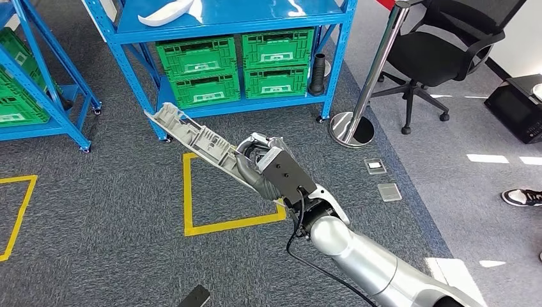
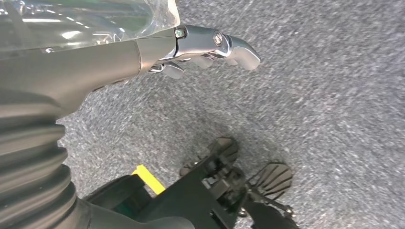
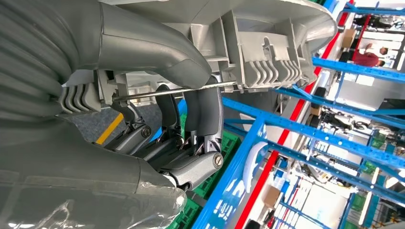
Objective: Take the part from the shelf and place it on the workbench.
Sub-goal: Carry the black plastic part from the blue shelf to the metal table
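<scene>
The robot's right hand [image 1: 259, 165] grips a long grey plastic part [image 1: 192, 137], thumb over one face and fingers [image 3: 203, 117] curled under the other, holding it in the air above the grey carpet [image 1: 102, 217]. The part slants up and away from the hand toward a blue shelf [image 1: 224, 16], its ribbed inner side facing up, and hangs over a yellow taped square [image 1: 188, 198] on the floor. Green crates [image 1: 198, 57] fill the shelf's lower levels, with a black ribbed hose [image 1: 317, 75] standing beside them and a white curved piece [image 1: 167, 13] lying on the level above. The left hand [image 2: 205, 50] hangs over the carpet with nothing in it, its fingers held out nearly straight. A black office chair [image 1: 447, 51] and a chrome barrier post [image 1: 371, 77] stand to the right, and a person's shoe [image 1: 523, 196] shows at the edge.
</scene>
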`<move>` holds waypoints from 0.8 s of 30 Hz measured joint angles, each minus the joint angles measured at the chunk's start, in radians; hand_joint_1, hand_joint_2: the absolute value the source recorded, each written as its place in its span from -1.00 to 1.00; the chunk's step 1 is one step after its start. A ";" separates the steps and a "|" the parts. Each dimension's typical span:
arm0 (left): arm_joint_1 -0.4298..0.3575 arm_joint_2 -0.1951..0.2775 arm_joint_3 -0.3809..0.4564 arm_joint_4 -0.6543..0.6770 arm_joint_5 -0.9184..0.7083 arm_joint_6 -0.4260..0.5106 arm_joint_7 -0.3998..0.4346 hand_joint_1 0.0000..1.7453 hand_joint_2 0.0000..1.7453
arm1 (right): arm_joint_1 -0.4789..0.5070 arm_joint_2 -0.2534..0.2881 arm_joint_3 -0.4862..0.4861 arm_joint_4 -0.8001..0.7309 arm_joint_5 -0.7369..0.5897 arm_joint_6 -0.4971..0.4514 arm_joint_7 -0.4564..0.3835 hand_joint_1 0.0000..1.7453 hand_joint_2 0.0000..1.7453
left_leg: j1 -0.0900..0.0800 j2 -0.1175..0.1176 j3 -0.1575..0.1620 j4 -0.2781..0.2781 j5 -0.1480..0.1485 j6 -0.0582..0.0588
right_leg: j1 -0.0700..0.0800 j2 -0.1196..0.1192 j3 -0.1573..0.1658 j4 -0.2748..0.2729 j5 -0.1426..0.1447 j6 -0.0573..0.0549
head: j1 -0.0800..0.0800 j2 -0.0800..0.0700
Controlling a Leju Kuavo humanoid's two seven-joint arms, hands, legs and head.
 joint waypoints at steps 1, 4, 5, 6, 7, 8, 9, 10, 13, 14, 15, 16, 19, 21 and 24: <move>0.001 0.000 0.000 0.000 0.000 0.000 0.000 -1.00 1.00 | 0.000 0.000 0.000 0.000 -0.001 0.002 0.000 1.00 1.00 | 0.001 0.002 -0.007 -0.002 0.009 0.008 | -0.001 0.001 -0.005 0.007 -0.012 0.006 | 0.001 0.000; 0.000 0.000 0.000 0.000 0.000 0.000 0.000 -1.00 1.00 | 0.002 -0.001 -0.002 0.000 -0.007 0.006 -0.002 1.00 1.00 | 0.003 0.005 -0.036 -0.006 0.038 0.023 | -0.005 0.001 -0.043 0.137 -0.134 0.020 | 0.006 0.000; 0.000 0.000 0.000 0.000 0.000 0.000 0.000 -1.00 1.00 | 0.004 -0.002 -0.002 0.000 -0.008 0.007 -0.002 1.00 1.00 | 0.002 0.006 -0.048 -0.004 0.046 0.024 | -0.007 0.001 -0.057 0.203 -0.171 0.023 | 0.007 0.000; 0.000 0.001 0.000 0.000 0.000 0.000 0.000 -1.00 1.00 | 0.007 -0.002 -0.002 0.000 -0.009 0.008 -0.003 1.00 1.00 | 0.001 0.006 -0.060 -0.003 0.054 0.024 | -0.009 0.001 -0.064 0.255 -0.188 0.024 | 0.008 0.000; 0.000 0.001 0.000 0.000 0.000 0.000 -0.002 -1.00 1.00 | 0.009 -0.002 -0.002 0.000 -0.010 0.009 -0.004 1.00 1.00 | 0.000 0.006 -0.073 -0.001 0.061 0.024 | -0.009 0.001 -0.058 0.277 -0.181 0.025 | 0.008 0.000; 0.000 0.001 0.000 0.000 0.000 0.000 -0.003 -1.00 1.00 | 0.010 -0.003 -0.002 0.000 -0.011 0.010 -0.005 1.00 1.00 | 0.000 0.006 -0.085 0.003 0.067 0.023 | -0.010 0.001 -0.036 0.263 -0.156 0.024 | 0.009 0.000; 0.000 0.001 0.000 0.000 -0.001 0.000 -0.005 -1.00 1.00 | 0.011 -0.003 -0.002 0.000 -0.012 0.012 -0.006 1.00 1.00 | 0.000 0.006 -0.096 0.006 0.072 0.020 | -0.010 0.001 0.001 0.216 -0.125 0.022 | 0.009 0.000; 0.000 0.001 0.000 0.000 -0.002 0.000 -0.007 -1.00 1.00 | 0.011 -0.003 -0.003 0.000 -0.012 0.013 -0.008 1.00 1.00 | -0.001 0.006 -0.105 0.010 0.077 0.017 | -0.010 0.001 0.047 0.149 -0.105 0.018 | 0.009 0.000; -0.001 0.001 0.000 0.000 -0.005 0.000 -0.011 -1.00 1.00 | 0.011 -0.003 -0.004 -0.002 -0.012 0.015 -0.017 1.00 1.00 | -0.001 0.006 -0.123 0.016 0.093 0.002 | -0.002 0.002 0.135 -0.001 -0.111 0.006 | 0.008 0.000; -0.001 0.001 0.000 0.000 -0.005 -0.001 -0.011 -1.00 1.00 | 0.011 -0.004 -0.004 -0.002 -0.012 0.015 -0.022 1.00 1.00 | 0.000 0.006 -0.128 0.016 0.100 -0.005 | 0.000 0.002 0.138 -0.014 -0.112 0.003 | 0.008 0.000; -0.001 0.001 0.000 0.000 -0.006 -0.001 -0.012 -1.00 1.00 | 0.011 -0.004 -0.005 -0.003 -0.012 0.015 -0.026 1.00 1.00 | 0.001 0.006 -0.134 0.018 0.102 -0.011 | -0.001 0.002 0.136 -0.022 -0.111 -0.001 | 0.008 0.000; 0.000 0.001 0.000 0.000 -0.006 -0.002 -0.013 -1.00 1.00 | 0.011 -0.004 -0.005 -0.003 -0.012 0.015 -0.032 1.00 1.00 | 0.002 0.006 -0.140 0.024 0.095 -0.016 | -0.002 0.001 0.135 -0.030 -0.109 -0.006 | 0.008 0.000; 0.002 0.001 0.000 0.000 -0.007 -0.002 -0.016 -1.00 1.00 | 0.014 -0.005 -0.005 -0.003 -0.002 0.014 -0.043 1.00 1.00 | 0.003 0.004 -0.184 0.147 0.008 -0.027 | -0.005 -0.003 0.130 -0.040 -0.100 -0.023 | 0.003 0.000; 0.003 0.001 0.000 0.000 -0.007 -0.002 -0.017 -1.00 1.00 | 0.016 -0.005 -0.004 -0.003 0.010 0.012 -0.046 1.00 1.00 | 0.003 0.004 -0.220 0.266 -0.043 -0.032 | -0.004 -0.008 0.123 -0.033 -0.098 -0.026 | 0.002 0.000; 0.004 0.001 -0.001 0.000 -0.007 -0.002 -0.017 -1.00 1.00 | 0.017 -0.006 -0.004 -0.003 0.021 0.010 -0.046 1.00 1.00 | 0.003 0.007 -0.177 0.227 0.004 -0.031 | -0.003 -0.019 0.115 -0.020 -0.100 -0.026 | 0.000 0.000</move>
